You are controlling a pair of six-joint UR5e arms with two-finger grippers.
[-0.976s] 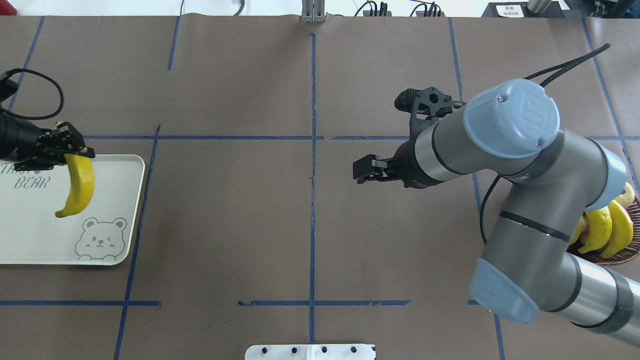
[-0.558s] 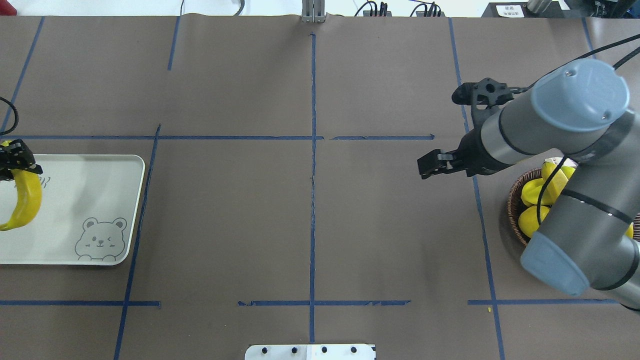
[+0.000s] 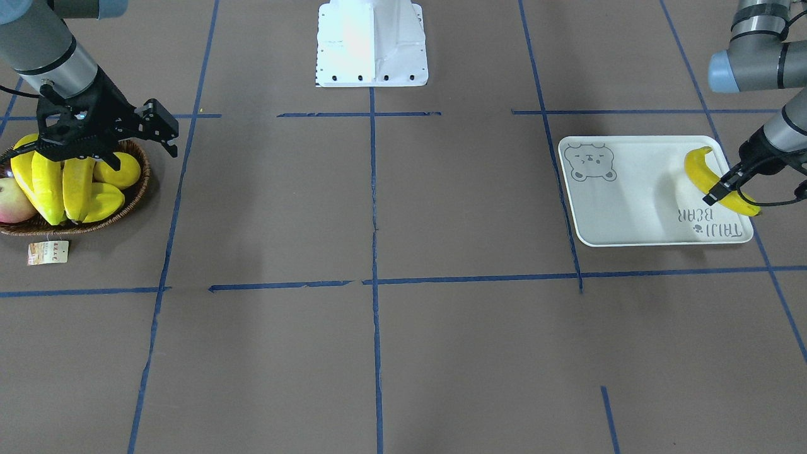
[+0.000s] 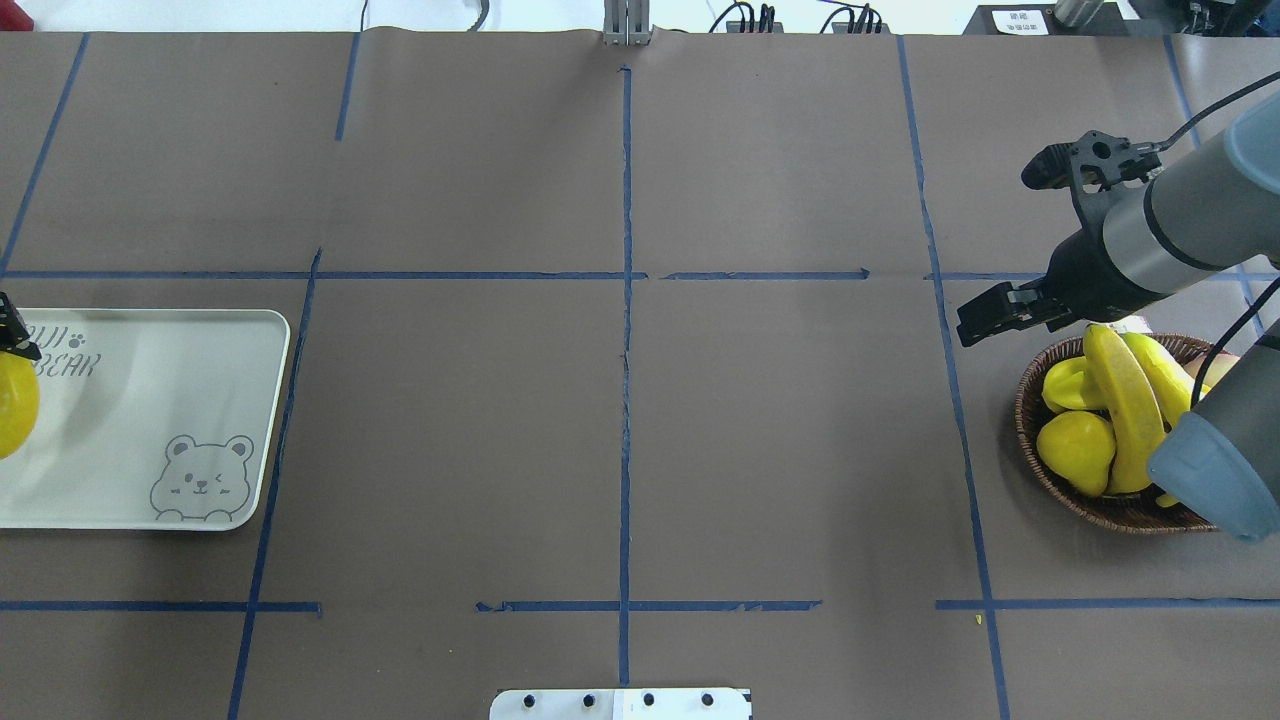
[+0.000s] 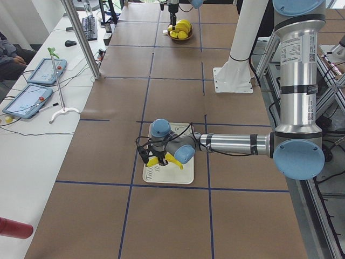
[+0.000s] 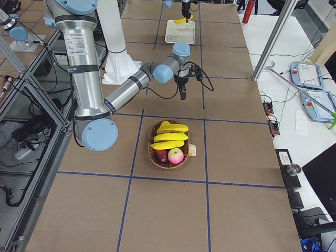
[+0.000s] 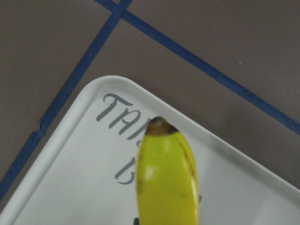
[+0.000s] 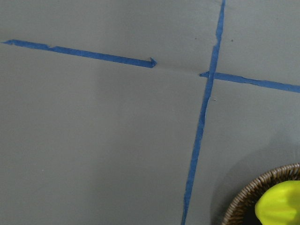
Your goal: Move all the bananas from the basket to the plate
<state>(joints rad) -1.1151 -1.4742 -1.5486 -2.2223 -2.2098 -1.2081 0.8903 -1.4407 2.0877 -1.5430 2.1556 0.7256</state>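
Looking first at the left gripper (image 3: 717,189), we find its fingers (image 3: 725,183) clenched across a banana (image 3: 696,170) over the lettered end of the plate (image 3: 630,211). Overhead, the frame's left edge cuts off nearly all of both, leaving a yellow bulge; whether the fruit touches the plate we cannot tell. Its long axis runs diagonally across the plate's short end in the front view, one tip toward the robot's base, the other at the plate's outer edge; the left wrist view shows a dark tip pointing toward the plate's corner. The right gripper (image 4: 985,322) hangs just beside the basket (image 4: 1024,420), and its fingers are parted wide. The right arm's elbow (image 4: 1212,470) hides part of the basket, where the other bananas (image 3: 47,186) lie side by side, lengthwise toward the robot, beside a ridged yellow fruit (image 3: 104,198).
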